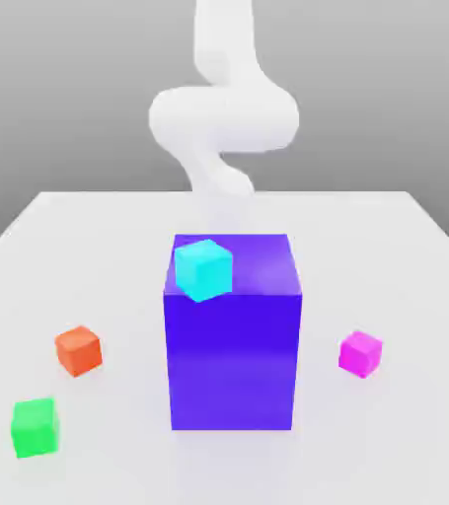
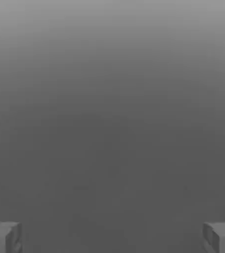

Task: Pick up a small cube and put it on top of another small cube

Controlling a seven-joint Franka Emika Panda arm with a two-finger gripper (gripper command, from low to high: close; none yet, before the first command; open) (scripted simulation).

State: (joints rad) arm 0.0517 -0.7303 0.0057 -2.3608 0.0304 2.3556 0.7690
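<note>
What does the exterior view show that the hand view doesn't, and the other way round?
Exterior view: the white arm, blue-violet block, cyan cube overlapping the block's top, orange-red cube, green cube, magenta cube and pale table.
Hand view: the gripper with its jaws open, nothing between them.
Both: part of the robot and a plain grey background.
</note>
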